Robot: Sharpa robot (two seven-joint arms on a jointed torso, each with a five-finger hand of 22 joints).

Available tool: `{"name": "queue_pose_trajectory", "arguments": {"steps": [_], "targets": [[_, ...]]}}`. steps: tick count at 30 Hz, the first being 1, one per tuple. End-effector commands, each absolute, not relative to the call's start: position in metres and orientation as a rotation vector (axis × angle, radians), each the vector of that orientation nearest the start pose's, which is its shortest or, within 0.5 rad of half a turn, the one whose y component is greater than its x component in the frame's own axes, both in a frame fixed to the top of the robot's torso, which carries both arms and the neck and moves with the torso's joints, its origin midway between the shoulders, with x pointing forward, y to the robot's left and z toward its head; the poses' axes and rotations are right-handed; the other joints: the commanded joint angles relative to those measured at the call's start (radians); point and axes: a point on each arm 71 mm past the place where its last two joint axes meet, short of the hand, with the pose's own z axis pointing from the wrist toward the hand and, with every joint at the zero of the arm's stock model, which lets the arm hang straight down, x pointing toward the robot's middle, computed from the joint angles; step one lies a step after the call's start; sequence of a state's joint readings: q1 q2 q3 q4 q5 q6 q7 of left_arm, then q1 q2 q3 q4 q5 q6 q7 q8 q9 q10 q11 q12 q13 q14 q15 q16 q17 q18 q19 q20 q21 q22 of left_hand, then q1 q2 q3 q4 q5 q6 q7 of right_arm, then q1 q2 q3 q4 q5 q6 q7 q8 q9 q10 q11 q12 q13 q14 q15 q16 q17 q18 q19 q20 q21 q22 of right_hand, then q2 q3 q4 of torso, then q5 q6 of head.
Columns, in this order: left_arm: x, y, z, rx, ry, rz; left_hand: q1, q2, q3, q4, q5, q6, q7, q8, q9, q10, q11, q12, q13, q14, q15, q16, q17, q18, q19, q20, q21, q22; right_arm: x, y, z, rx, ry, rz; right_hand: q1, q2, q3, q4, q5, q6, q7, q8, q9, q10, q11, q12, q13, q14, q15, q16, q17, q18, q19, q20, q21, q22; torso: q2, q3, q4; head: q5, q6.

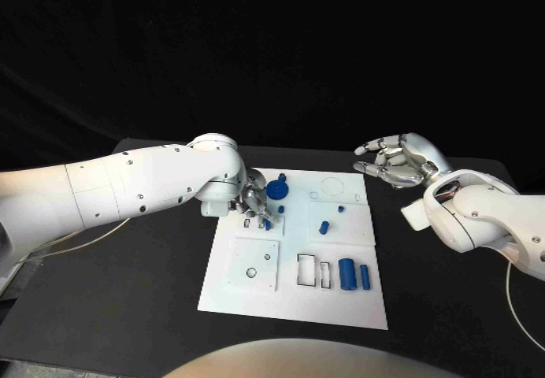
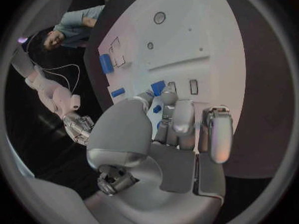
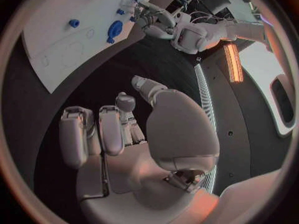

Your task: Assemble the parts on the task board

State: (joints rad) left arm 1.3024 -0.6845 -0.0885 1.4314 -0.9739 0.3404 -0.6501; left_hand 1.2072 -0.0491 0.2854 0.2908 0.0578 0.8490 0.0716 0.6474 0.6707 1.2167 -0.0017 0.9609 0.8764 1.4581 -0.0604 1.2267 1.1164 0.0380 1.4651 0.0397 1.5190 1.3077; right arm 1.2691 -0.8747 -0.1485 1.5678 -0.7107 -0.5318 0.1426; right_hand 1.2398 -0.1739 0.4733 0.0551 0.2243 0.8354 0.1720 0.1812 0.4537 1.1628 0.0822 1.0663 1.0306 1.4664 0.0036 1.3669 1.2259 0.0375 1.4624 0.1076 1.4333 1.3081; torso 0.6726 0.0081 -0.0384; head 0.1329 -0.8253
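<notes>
The left hand [image 1: 252, 201] hangs low over the task board [image 1: 259, 295], fingers curled down at a small blue part [image 2: 158, 87] just beyond its fingertips, presumably to seat it. Whether it pinches that part cannot be told; the fingers hide any contact. Farther off lie two blue cylinders [image 1: 354, 275]. Well apart, the right hand [image 1: 392, 161] hovers off the board, loosely curled, holding nothing, keeping clear.

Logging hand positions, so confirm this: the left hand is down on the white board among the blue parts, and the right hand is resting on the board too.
Wrong about both hands: the head view shows the right one raised off the board's far right corner, fingers curled, holding nothing. The left hand is held low over the board, above the blue parts.
</notes>
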Motion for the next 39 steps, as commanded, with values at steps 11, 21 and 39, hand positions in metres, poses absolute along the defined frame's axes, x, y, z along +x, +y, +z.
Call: {"name": "queue_pose_trajectory", "arguments": {"steps": [11,21,39], "targets": [[0.491,0.166,-0.214,-0.050,2.553,-0.336,0.025,-0.007,0.042,-0.001,-0.005,-0.010,0.002,-0.002,0.003,-0.010,0.000,-0.007,-0.007,0.004,-0.004,0.005,-0.002,-0.012,0.043,-0.002,0.002,0.139,0.479,-0.212,-0.179,0.469,1.584,1.049,-0.007,0.003,0.002,0.002,0.007,0.001,-0.001,0.001,-0.001,-0.002,-0.001,-0.001,0.002,0.023,0.000,-0.001,0.001,0.006,-0.002,0.003,-0.001,0.140,0.001,-0.0001,-0.0012,-0.002,-0.005],[0.491,0.166,-0.216,-0.072,2.563,-0.362,0.109,-0.068,0.301,-0.037,-0.004,-0.020,0.000,-0.010,0.014,-0.031,-0.004,-0.038,-0.042,0.003,-0.010,0.005,-0.003,-0.012,0.042,-0.006,0.002,0.141,0.479,-0.212,-0.180,0.469,1.585,1.049,-0.007,0.003,0.003,0.003,0.008,0.001,-0.001,0.001,-0.001,-0.002,-0.001,-0.001,0.001,0.023,0.000,-0.003,-0.001,0.006,-0.002,0.003,-0.001,0.140,0.000,0.0004,0.0014,-0.006,-0.008],[0.489,0.176,-0.213,-0.246,2.526,-0.487,-0.066,-0.163,0.700,-0.258,0.170,-0.022,0.004,0.069,0.113,0.009,-0.003,-0.009,-0.034,0.003,-0.008,0.007,-0.003,-0.015,0.050,-0.006,0.009,0.159,0.479,-0.213,-0.181,0.473,1.588,1.044,-0.009,0.003,0.003,0.004,0.008,0.001,-0.001,0.002,-0.002,-0.001,-0.001,0.000,0.002,0.023,0.000,-0.002,0.000,0.006,-0.001,0.003,-0.001,0.140,0.000,0.0002,0.0027,-0.002,-0.009]]}}
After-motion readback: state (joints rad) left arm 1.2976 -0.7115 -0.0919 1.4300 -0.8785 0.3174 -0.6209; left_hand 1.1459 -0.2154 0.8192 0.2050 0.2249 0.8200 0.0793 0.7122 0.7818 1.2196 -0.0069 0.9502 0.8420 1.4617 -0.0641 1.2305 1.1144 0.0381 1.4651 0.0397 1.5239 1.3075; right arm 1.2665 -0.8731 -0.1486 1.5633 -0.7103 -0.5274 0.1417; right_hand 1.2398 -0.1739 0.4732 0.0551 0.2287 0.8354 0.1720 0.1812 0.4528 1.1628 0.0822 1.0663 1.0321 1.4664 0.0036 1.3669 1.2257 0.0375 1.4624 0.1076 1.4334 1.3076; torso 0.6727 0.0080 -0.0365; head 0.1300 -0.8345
